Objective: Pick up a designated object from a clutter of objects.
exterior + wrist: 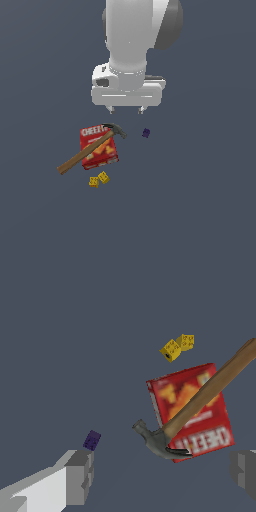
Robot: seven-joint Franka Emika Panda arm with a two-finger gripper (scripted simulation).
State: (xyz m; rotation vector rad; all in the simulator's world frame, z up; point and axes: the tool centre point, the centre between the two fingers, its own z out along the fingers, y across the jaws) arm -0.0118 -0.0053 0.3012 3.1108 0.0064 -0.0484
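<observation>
While the two little yellow cubes [99, 179] sit side by side and touching, just past the box's lower edge in the exterior view, I honestly can't say which of the pair is the one to grab, since both have the same yellow-orange faces with darker speckled markings. One is at [104, 177] and its twin at [93, 182]; the wrist view shows them too, at [170, 350] and [185, 342], resting on the floor and apart from everything else. Right next to them is the red cracker box [99, 146], lying flat with its printed face up. A hammer [90, 148] lies diagonally across the box, its wooden handle sticking out past the box toward the exterior view's left and its dark metal head hanging off the box's upper corner. Off toward the exterior view's right of the hammer head sits a tiny purple cube [146, 133], on its own and clear of the box. All of it rests on a plain dark grey floor [200, 200]. The gripper [126, 108] hangs above the clutter, up over the hammer head and purple cube area, well away from the yellow cubes. Its fingers [80, 476] are spread wide apart and there's nothing between them.
</observation>
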